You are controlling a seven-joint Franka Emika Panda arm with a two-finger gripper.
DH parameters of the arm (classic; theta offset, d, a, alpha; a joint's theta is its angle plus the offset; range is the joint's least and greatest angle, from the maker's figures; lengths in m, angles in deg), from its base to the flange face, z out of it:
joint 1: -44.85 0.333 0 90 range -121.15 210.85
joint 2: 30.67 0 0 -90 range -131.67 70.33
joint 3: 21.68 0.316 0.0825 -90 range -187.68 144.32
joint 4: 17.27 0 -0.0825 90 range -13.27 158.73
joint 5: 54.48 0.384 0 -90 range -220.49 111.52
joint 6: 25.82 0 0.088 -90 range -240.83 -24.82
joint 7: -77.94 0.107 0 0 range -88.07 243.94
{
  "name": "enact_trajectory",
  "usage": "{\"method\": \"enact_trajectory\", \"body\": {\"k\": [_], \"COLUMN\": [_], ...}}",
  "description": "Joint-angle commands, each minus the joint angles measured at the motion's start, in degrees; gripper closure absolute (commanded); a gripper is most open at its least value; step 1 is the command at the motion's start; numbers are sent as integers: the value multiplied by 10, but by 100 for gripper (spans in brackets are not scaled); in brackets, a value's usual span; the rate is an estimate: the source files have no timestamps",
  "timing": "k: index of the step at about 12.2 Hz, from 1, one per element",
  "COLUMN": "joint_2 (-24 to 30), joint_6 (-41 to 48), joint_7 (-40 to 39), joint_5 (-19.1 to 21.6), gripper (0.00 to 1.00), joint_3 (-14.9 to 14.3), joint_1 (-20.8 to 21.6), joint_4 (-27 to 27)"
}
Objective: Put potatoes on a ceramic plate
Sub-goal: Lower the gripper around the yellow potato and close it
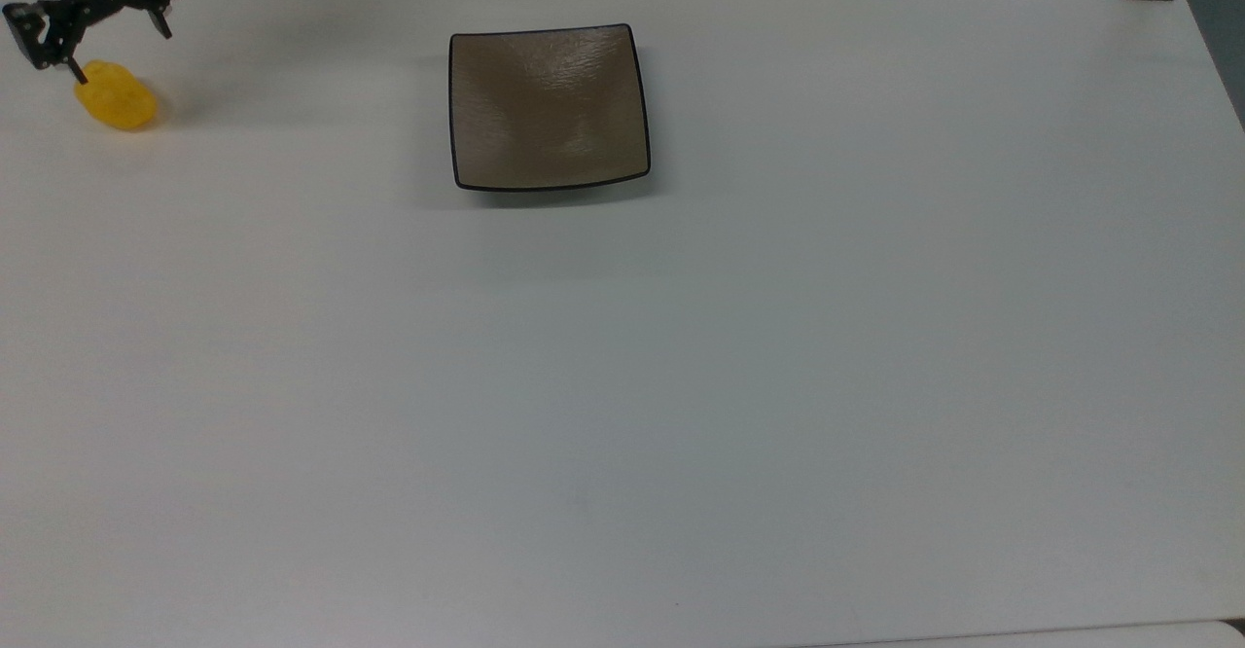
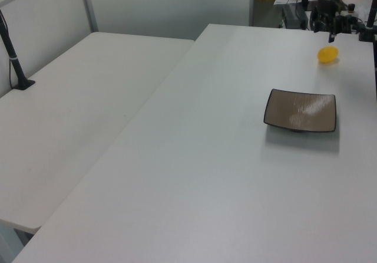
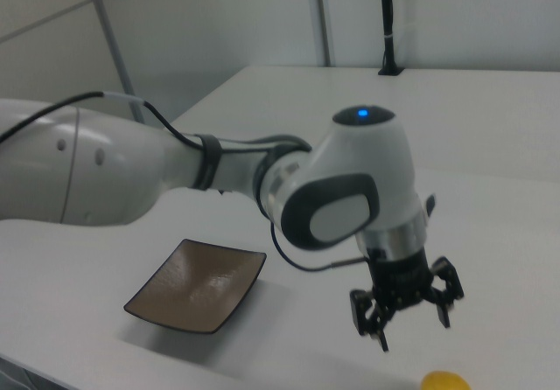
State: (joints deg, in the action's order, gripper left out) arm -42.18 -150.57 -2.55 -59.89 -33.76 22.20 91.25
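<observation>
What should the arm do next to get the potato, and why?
Probably ease the gripper down over the potato. The jaws are spread and hang above it, none touching it in the right view. The potato lies on the table, well apart from the plate, which holds nothing.

A big matte white table [image 2: 224,157] is butted against a second white table [image 2: 76,98], pale panelled walls [image 2: 171,3] are seen behind, and a black clamp post [image 2: 13,56] is fixed at the edge.
</observation>
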Motion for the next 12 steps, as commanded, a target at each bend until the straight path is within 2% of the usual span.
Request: {"method": "enact_trajectory", "body": {"k": [1,6,10,12], "joint_2": [-17,-63,-78,-80], "joint_6": [-74,-147,-152,-152], "joint_7": [-30,-30,-30,-30], "joint_5": [-18,-19,-23,-33], "gripper": [0,0,1,10], "joint_3": [-16,-19,-19,-19], "joint_1": [-6,-17,-19,-19], "joint_4": [36,47,46,46]}}
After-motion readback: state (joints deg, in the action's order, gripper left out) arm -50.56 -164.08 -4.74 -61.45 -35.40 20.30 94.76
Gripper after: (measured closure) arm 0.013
